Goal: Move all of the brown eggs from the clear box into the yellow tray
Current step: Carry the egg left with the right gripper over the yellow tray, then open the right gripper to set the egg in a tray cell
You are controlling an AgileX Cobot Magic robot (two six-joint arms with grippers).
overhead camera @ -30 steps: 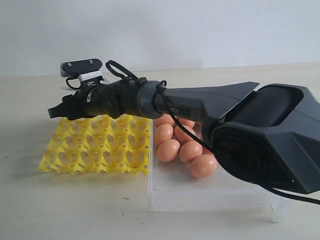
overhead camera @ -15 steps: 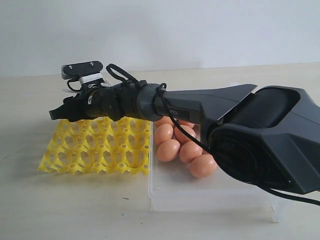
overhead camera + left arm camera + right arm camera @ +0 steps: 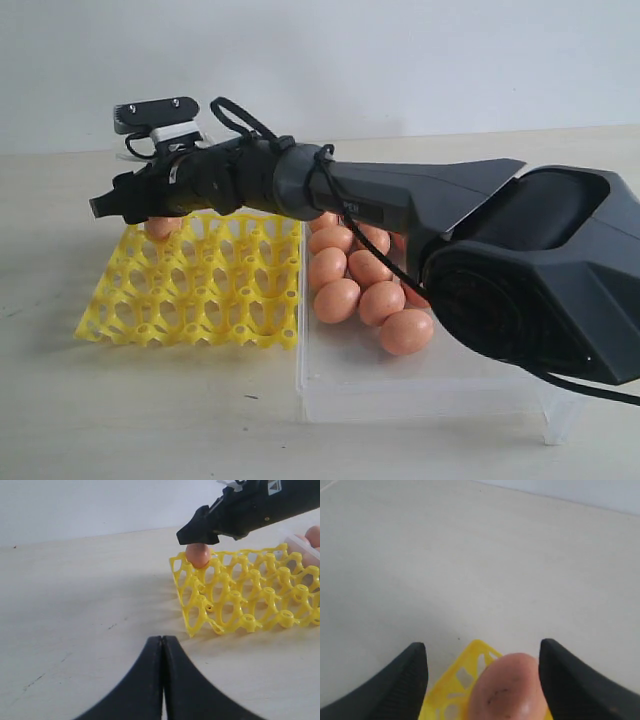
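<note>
The yellow tray (image 3: 190,292) lies left of the clear box (image 3: 400,395), which holds several brown eggs (image 3: 337,299). One brown egg (image 3: 160,227) sits in the tray's far left corner cell. My right gripper (image 3: 105,205) hovers just above that egg, open, its fingers apart on either side of the egg (image 3: 507,690) without pressing it. In the left wrist view the same egg (image 3: 198,555) rests in the tray (image 3: 240,605) under the right gripper (image 3: 192,535). My left gripper (image 3: 162,639) is shut and empty, well above the table short of the tray.
The right arm's bulky dark base (image 3: 540,290) stands over the right part of the clear box and hides some of it. Bare pale tabletop (image 3: 150,410) lies in front of the tray and to its left.
The right gripper's jaws have spread and it has risen a little. The egg it carried now shows sitting in the tray's far left corner cell.
</note>
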